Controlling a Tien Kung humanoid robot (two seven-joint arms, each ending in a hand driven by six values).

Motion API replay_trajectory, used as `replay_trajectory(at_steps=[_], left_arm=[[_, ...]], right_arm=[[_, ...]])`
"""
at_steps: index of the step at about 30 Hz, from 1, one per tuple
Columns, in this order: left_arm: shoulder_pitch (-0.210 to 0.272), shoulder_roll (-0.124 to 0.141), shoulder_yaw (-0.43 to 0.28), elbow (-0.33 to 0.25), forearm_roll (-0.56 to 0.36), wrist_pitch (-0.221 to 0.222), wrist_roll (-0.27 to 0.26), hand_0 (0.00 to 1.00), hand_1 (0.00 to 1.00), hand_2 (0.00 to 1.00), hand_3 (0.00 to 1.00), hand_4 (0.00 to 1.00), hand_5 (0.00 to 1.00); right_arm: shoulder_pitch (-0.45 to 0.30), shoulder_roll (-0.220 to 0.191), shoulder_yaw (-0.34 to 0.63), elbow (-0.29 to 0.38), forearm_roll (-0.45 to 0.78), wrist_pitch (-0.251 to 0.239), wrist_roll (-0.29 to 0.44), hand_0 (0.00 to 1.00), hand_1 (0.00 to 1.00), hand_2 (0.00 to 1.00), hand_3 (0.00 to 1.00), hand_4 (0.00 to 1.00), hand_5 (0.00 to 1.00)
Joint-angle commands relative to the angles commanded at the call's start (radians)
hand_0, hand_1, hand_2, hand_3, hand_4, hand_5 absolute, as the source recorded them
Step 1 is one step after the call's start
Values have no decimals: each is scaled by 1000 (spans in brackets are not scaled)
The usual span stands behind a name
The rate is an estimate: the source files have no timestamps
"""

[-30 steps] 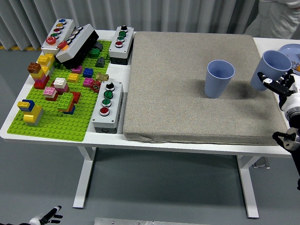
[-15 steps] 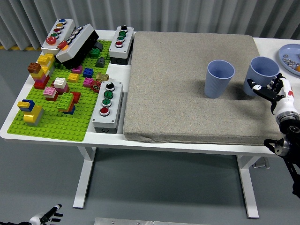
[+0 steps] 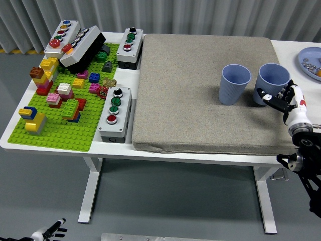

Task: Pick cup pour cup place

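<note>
the right hand (image 3: 282,97) is clamped on the right blue cup (image 3: 271,83), upright just above the grey mat (image 3: 200,95), with the left blue cup (image 3: 234,84) just beside it leftward.

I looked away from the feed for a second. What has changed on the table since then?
The right hand carried its blue cup leftward from the mat's right edge, and it is now held just above the mat close beside the other blue cup, fingers around it. The other cup, the grey mat, the brick board and the button boxes stayed put.
</note>
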Motion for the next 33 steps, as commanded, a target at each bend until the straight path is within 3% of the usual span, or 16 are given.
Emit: replay_trajectory(at_steps=[22,23,28,29,33], left_arm=[[2,1,5,0,-4,0,-1,864,829,841,754,629,984],[2,1,5,0,-4,1,-1,864,829,841,755,629,984],[6,1,5,0,-4,0,-1,864,829,841,755,629,984],[5,1,5,0,-4,0,-1,864,829,841,755,629,984],[5,1,4,0,-3,1,-1,864,829,841,755,629,984]], right_arm=[[-6,1,-5,-23,9,9,-5,814,638,534,558,608,2],[-6,1,-5,-23,9,9,-5,822,655,554,613,608,2],[-7,0,3,-21,3,28,-8,822,655,554,613,608,2],[-6,0,6,-23,2,31,-8,855,735,687,774,655,2],[-4,-1,15,-25,3,48,-8,855,735,687,774,655,2]])
